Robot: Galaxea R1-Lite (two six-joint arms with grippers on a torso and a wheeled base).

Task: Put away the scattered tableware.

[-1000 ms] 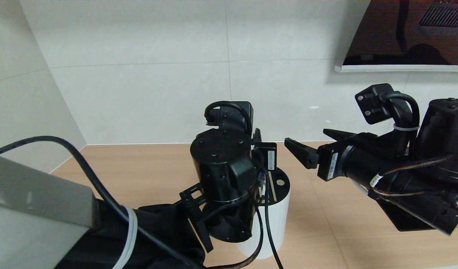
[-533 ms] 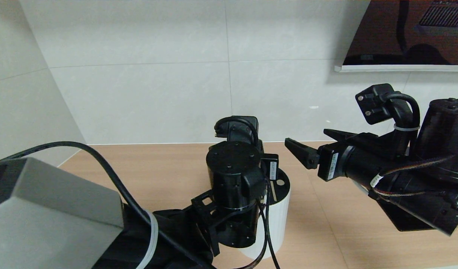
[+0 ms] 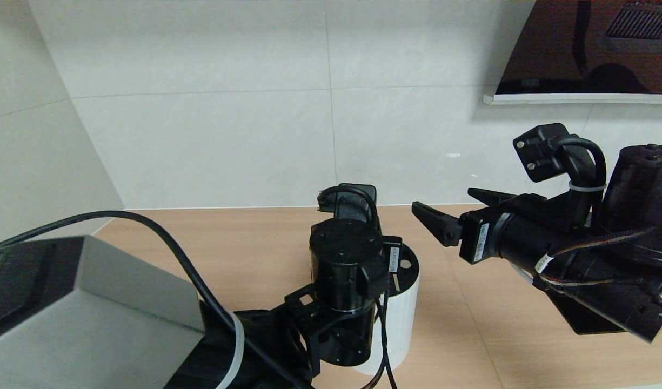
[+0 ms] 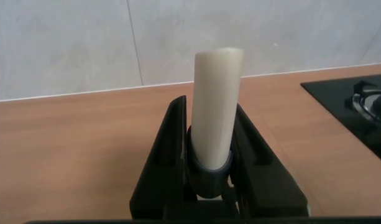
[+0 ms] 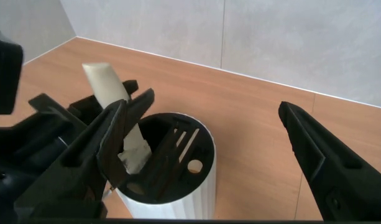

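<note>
Cream handle: tableware piece, working end hidden, gripped tight between the left gripper fingers, lower middle of the head view, leaning slightly, its lower part inside the holder's top.
White holder: stands on the wooden desk; black slotted top faces up beneath the handle.
Right gripper: fingers spread wide, grasping nothing, centre right, apart from the holder.
Step in hand: probably seating the piece in a slot.
Doing it well: straighten it, lower slowly, let go only once it rests; the holder could tip.
</note>
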